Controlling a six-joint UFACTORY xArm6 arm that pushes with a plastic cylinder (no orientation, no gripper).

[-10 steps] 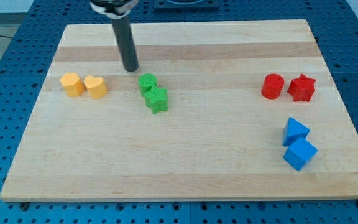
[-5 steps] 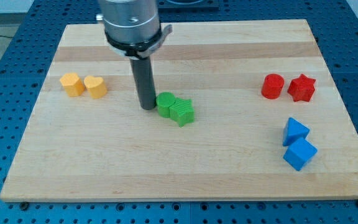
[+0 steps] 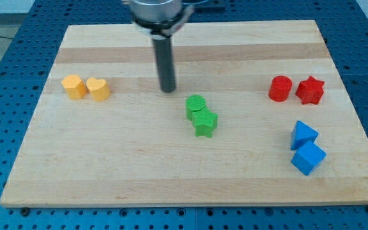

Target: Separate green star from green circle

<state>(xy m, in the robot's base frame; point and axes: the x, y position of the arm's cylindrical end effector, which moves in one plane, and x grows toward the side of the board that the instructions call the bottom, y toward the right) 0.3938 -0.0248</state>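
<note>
The green circle (image 3: 195,106) and the green star (image 3: 204,122) sit touching each other near the board's middle, the star just below and right of the circle. My tip (image 3: 167,90) rests on the board up and to the left of the green circle, a short gap away from it. It touches no block.
A yellow hexagon (image 3: 74,85) and a yellow heart (image 3: 98,89) sit at the view's left. A red cylinder (image 3: 279,88) and a red star (image 3: 310,90) sit at the right. Two blue blocks (image 3: 304,135) (image 3: 308,157) lie at lower right. The wooden board (image 3: 107,172) rests on a blue perforated table.
The green pair has been pushed right and slightly down, still touching. My tip swept down behind the pair, then moved up and right, clear of them.
</note>
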